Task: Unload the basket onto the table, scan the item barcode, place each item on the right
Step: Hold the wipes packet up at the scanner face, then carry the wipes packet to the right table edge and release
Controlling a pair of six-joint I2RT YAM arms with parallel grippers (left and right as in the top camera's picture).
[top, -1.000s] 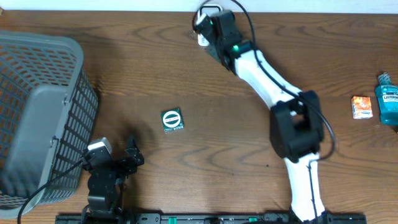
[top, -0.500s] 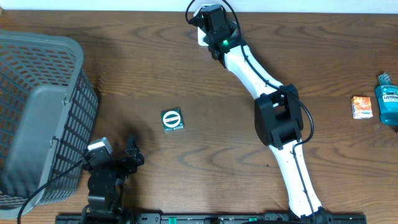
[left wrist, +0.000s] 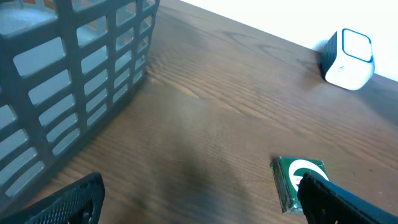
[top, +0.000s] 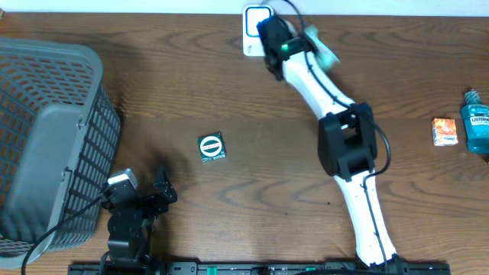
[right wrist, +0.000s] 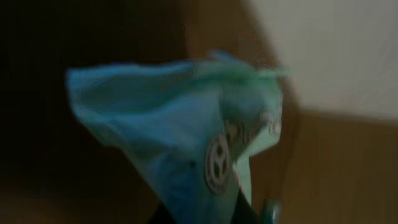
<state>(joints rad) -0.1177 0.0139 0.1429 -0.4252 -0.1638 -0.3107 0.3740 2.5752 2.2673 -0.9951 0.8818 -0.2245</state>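
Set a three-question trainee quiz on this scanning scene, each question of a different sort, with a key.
1. True or false: the left gripper is shut on the green box.
2. Multiple choice: what does the right gripper hold? A) nothing B) a blue-green packet C) the green box
3. Short answer: what device stands at the far edge of the table, just beside the right gripper?

Key
1. False: the left gripper is open and well clear of the box.
2. B.
3. The white scanner.
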